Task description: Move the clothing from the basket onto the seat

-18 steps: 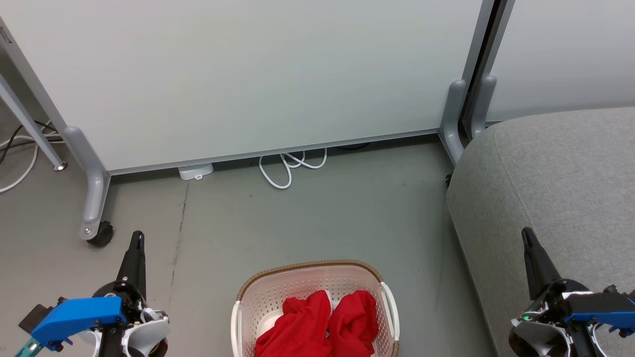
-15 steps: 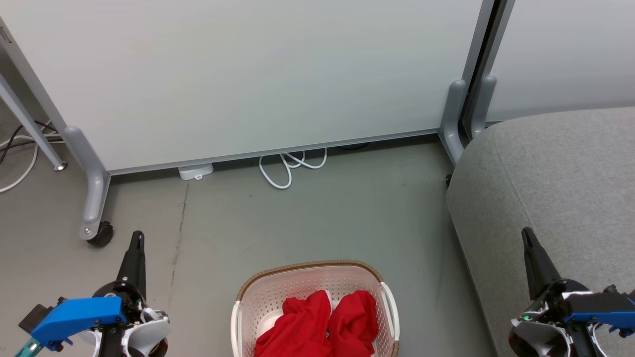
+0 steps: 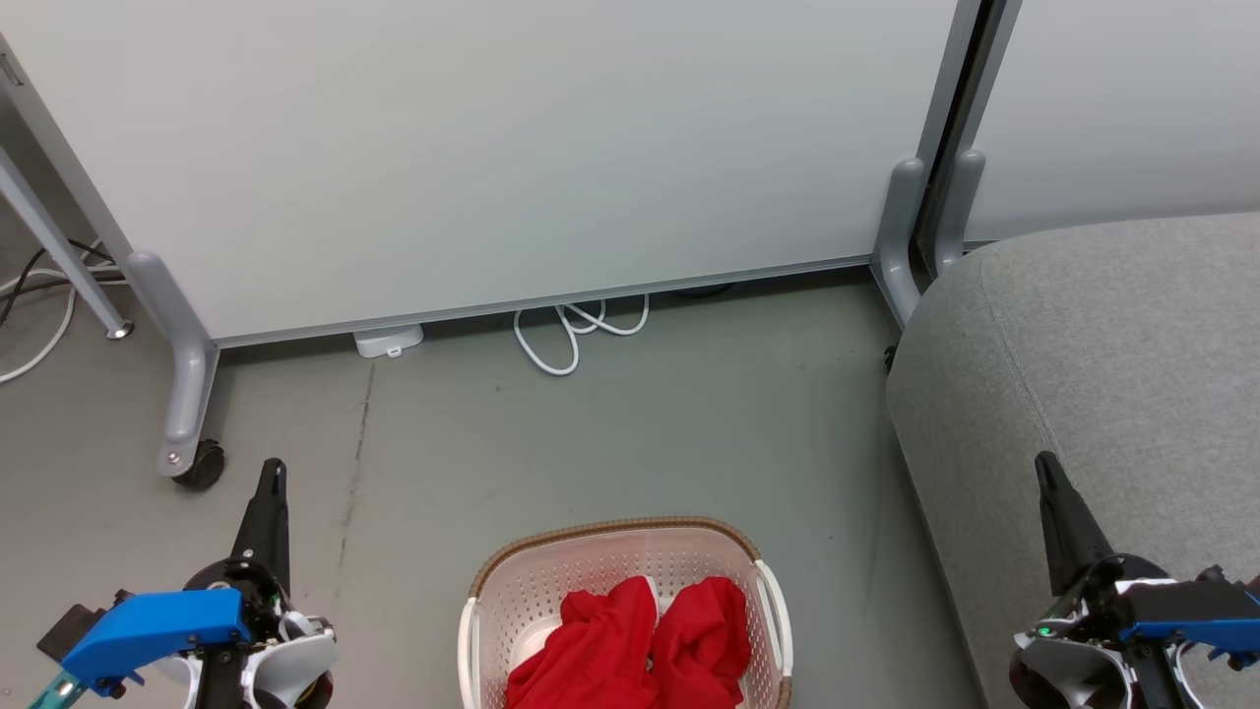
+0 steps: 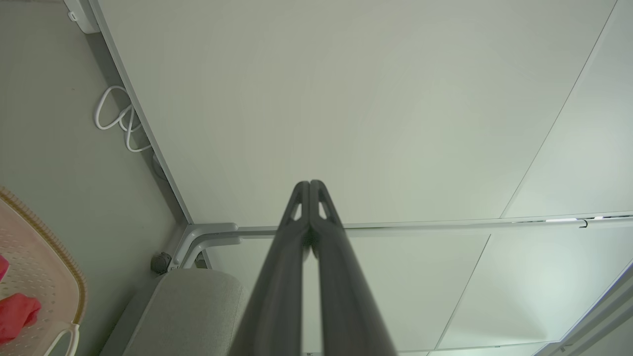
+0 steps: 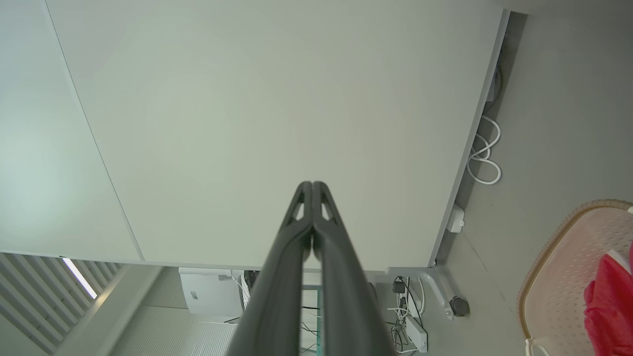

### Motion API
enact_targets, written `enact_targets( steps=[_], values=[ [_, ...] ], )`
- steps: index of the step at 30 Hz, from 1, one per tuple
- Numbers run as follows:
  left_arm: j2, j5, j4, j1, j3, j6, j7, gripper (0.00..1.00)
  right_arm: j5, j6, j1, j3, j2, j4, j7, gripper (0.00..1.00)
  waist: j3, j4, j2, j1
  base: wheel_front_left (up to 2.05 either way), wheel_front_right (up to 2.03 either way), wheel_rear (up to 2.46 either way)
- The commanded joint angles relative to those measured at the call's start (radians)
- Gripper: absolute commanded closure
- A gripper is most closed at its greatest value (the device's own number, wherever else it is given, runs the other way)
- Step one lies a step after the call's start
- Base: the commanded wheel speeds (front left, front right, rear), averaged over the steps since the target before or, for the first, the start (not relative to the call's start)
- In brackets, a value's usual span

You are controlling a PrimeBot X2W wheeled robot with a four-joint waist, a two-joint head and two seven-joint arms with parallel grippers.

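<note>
Red clothing (image 3: 630, 645) sits heaped in the basket (image 3: 610, 530), left gripper (image 3: 273, 467) and right gripper (image 3: 1041, 461) clenched empty either side of it; a shallow pinch may drop fabric short of the seat (image 3: 1112, 335) to its right

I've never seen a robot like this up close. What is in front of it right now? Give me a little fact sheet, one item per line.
clothing: red fabric, bunched inside the basket
basket: cream, perforated, brown rim, on the grey floor
seat: grey couch, to the right of the basket
left gripper: shut, holding nothing, left of the basket
right gripper: shut, holding nothing, in front of the seat
background: pale partition panel, looped white cable at its foot
progress: no clothing moved yet
</note>
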Motion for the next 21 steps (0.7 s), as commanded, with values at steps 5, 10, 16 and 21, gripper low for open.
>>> enact_targets(
  steps=[5,10,16,21],
  values=[
    [0.0,0.0,0.0,0.0,0.0,0.0,0.0,0.0,0.0,0.0,0.0,0.0,0.0,0.0,0.0,0.0,0.0,0.0,0.0,0.0,0.0,0.0,0.0],
    [-0.006,0.001,0.038,0.039,-0.003,0.0,-0.003,0.0,-0.001,-0.002,0.033,0.005,0.008,0.037,-0.002,0.0,0.0,0.0,0.0,0.0,0.0,0.0,0.0],
    [-0.005,0.013,0.039,0.031,-0.026,0.0,-0.035,0.0,-0.017,-0.002,0.027,0.032,0.007,0.033,-0.034,0.0,0.0,0.0,0.0,0.0,0.0,0.0,0.0],
    [-0.004,0.055,0.044,0.023,-0.04,0.004,-0.059,0.0,-0.064,-0.001,0.02,0.044,0.006,0.039,-0.058,0.0,0.0,0.0,0.0,0.0,0.0,0.0,0.0]
  ],
)
